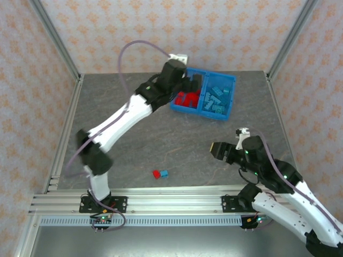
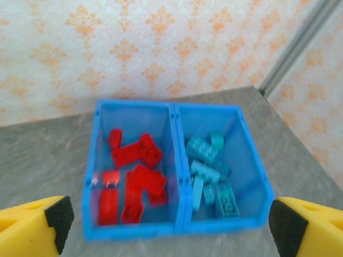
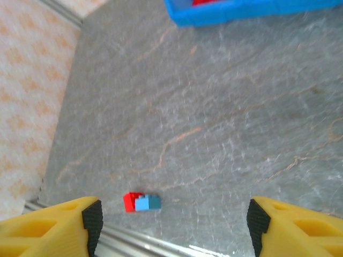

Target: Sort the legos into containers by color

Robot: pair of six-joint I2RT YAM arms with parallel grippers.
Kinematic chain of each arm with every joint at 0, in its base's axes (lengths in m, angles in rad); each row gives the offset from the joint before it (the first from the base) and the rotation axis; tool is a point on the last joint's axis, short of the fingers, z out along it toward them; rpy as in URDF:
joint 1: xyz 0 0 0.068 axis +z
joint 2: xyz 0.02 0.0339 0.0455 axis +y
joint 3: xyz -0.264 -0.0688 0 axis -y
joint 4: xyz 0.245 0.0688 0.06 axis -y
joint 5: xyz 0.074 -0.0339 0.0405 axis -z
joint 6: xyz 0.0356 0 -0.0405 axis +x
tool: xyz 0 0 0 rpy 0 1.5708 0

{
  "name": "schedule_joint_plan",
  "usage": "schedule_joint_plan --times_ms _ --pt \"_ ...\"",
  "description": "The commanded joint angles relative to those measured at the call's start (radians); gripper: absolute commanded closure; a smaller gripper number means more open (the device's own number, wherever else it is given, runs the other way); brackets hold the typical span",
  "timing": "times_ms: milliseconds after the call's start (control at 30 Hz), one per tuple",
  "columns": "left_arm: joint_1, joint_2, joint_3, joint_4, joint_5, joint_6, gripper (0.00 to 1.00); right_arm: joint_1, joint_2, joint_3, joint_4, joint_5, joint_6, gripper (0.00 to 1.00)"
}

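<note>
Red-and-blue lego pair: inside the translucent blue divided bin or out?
Out: small red brick and light-blue brick lie together on the grey table, well apart from the bin.

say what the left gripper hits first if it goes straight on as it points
Probably the blue bin, about at its near wall by the divider; depth from the left gripper is unclear.

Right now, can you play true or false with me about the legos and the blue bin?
1. Red legos lie in the bin's left compartment. True.
2. Teal legos are mixed with the red ones. False: they have their own compartment, right of the divider.
3. A red lego and a blue lego touch each other on the table. True.
4. The left jaws grip a lego. False: they stand open and empty, above the bin.
</note>
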Motion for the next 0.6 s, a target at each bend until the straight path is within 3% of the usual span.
schedule_joint_plan --times_ms 0,100,200,300,367,567 --pt "-0.057 -0.245 -0.260 0.015 0.000 0.071 0.00 0.029 0.122 -0.030 0.067 -0.124 -0.007 0.28" --pt "-0.088 -0.492 -0.485 -0.026 0.055 0.146 0.00 0.112 0.243 -0.021 0.139 -0.126 -0.028 0.28" --pt "-0.094 -0.724 -0.646 -0.110 0.195 0.268 0.00 0.196 0.378 -0.001 0.214 -0.137 -0.049 0.28" --pt "-0.096 -0.904 -0.758 -0.294 0.366 0.562 0.00 0.264 0.530 0.015 0.276 -0.120 -0.049 0.28" --pt "-0.099 -1.017 -0.849 -0.392 0.413 0.733 0.00 0.303 0.643 0.025 0.327 -0.122 -0.048 0.27" --pt "-0.100 -1.283 -1.157 -0.416 0.517 1.136 0.00 0.388 0.903 0.130 0.379 -0.141 -0.131 0.25"
